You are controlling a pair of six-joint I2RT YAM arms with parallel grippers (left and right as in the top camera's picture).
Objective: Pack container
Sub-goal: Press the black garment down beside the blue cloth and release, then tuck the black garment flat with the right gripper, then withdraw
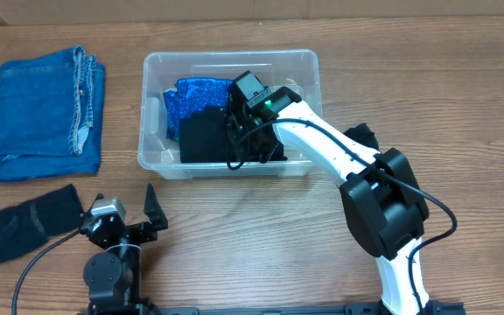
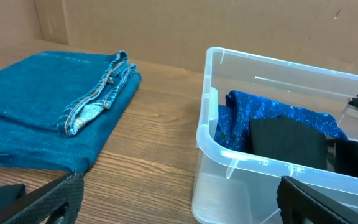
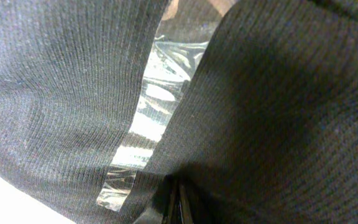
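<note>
The right gripper (image 3: 179, 200) is seen closed on black knit cloth (image 3: 278, 112), which is draped to either side of it. It is enclosed by the container (image 1: 226, 58), where a blue glittery cloth (image 1: 191, 94) is tucked just to its left. The left gripper (image 1: 125, 208) is held with its fingers spread apart, short of the container's near wall. Folded jeans (image 1: 46, 114) are laid ahead of it, to the left.
</note>
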